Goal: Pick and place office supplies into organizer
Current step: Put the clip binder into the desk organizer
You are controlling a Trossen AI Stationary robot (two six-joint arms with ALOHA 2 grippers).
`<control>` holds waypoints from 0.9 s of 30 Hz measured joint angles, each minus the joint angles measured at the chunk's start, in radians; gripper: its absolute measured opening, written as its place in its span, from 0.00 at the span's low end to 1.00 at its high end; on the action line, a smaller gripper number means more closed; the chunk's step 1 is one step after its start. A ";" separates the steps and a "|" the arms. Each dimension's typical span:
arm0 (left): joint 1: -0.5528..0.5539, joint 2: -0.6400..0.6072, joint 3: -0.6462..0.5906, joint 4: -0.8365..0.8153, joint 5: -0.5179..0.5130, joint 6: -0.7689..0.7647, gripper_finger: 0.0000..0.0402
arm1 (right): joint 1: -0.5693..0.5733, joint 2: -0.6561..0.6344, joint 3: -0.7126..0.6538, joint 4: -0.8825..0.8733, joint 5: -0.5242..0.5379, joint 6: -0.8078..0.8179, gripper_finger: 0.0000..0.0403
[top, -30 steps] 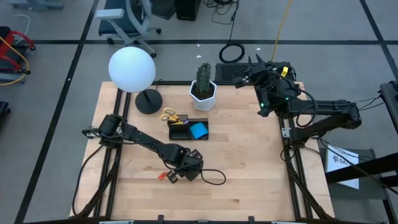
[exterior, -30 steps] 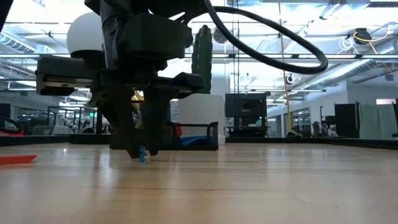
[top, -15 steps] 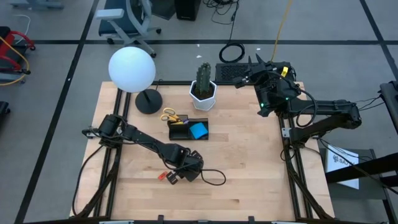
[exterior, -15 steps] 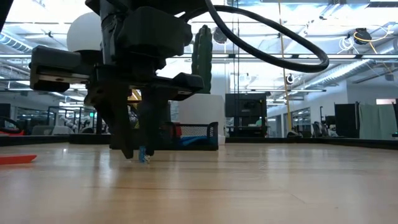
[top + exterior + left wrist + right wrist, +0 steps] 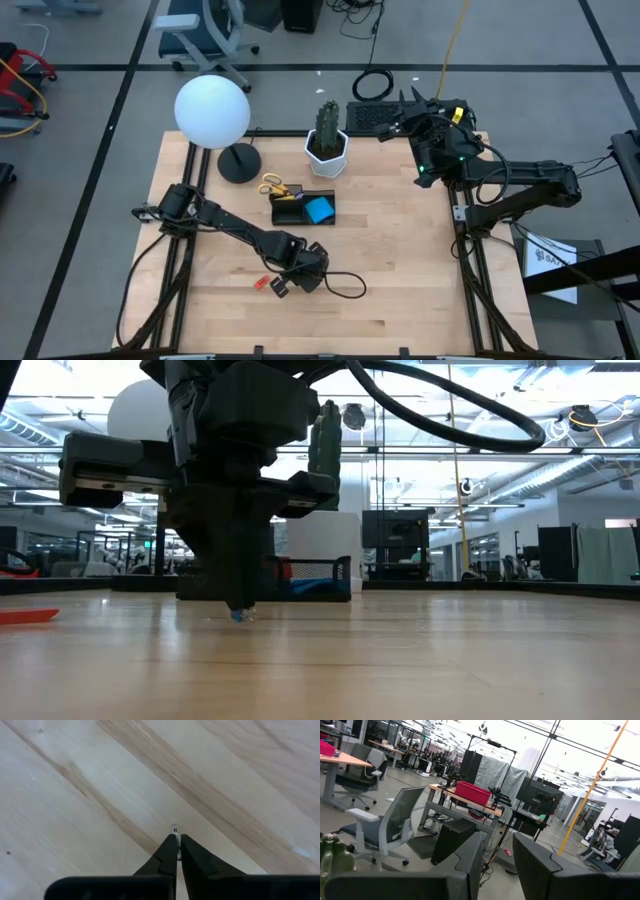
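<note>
Pale wooden table (image 5: 400, 270) carries the small black compartment organizer (image 5: 303, 209). Near its front, the left gripper (image 5: 178, 851) presses its fingers together on 1 tiny, light, slippery metal clip (image 5: 174, 828); judged best pinched across its middle. The right gripper (image 5: 496, 851) waits half-spread.

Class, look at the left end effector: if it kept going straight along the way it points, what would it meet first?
The left end effector points straight down, shut on a tiny blue-tipped piece. Next in line is the wooden tabletop, which its tips seem nearly to touch, though depth is unclear.
</note>
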 joint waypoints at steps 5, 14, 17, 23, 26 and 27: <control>-0.003 0.000 0.000 0.000 -0.019 -0.002 0.02 | 0.000 0.000 0.000 0.000 0.000 0.000 0.25; -0.019 0.000 0.001 0.000 -0.106 -0.027 0.01 | 0.000 0.000 0.000 0.000 0.000 0.000 0.25; -0.036 -0.002 0.001 -0.002 -0.144 -0.032 0.01 | 0.000 0.000 0.000 0.000 0.000 0.000 0.25; -0.076 -0.035 0.001 -0.030 -0.284 -0.087 0.01 | 0.000 0.000 0.000 0.000 0.000 0.000 0.25; -0.090 -0.062 0.001 -0.078 -0.351 -0.126 0.01 | 0.000 0.000 0.000 -0.001 0.000 0.000 0.25; -0.092 -0.074 0.001 -0.086 -0.372 -0.142 0.01 | 0.000 0.000 0.000 0.000 0.000 0.000 0.25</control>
